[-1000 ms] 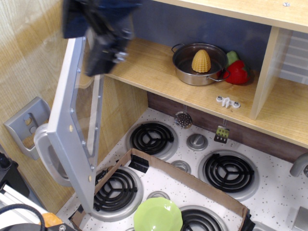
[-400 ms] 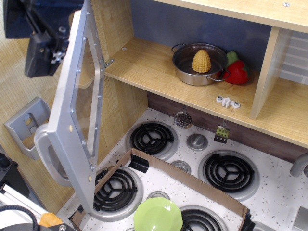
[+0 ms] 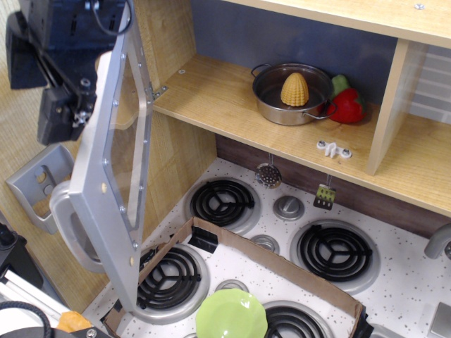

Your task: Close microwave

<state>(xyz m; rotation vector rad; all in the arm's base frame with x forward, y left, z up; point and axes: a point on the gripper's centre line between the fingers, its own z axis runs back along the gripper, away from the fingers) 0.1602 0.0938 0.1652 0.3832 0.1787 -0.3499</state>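
The microwave (image 3: 211, 98) is a light wood compartment whose wide grey door (image 3: 106, 183) with a clear window stands swung open to the left, edge-on to the camera. Its chunky grey loop handle (image 3: 65, 225) sticks out on the door's left, outer side. My gripper (image 3: 62, 113), dark and blocky, hangs at the upper left, on the outer side of the door near its top edge. Its fingers are not clear enough to tell whether they are open or shut, or whether they touch the door.
Inside the compartment sit a metal pot (image 3: 290, 98) holding a corn cob and a red pepper (image 3: 349, 105). A small grey wall holder (image 3: 35, 179) is left of the door. Below are stove burners (image 3: 222, 201), a cardboard strip (image 3: 268, 253) and a green plate (image 3: 231, 315).
My gripper has moved from in front of the door's top, over to the left, outer side of the door, then slightly lower. The door stays open at about the same angle.
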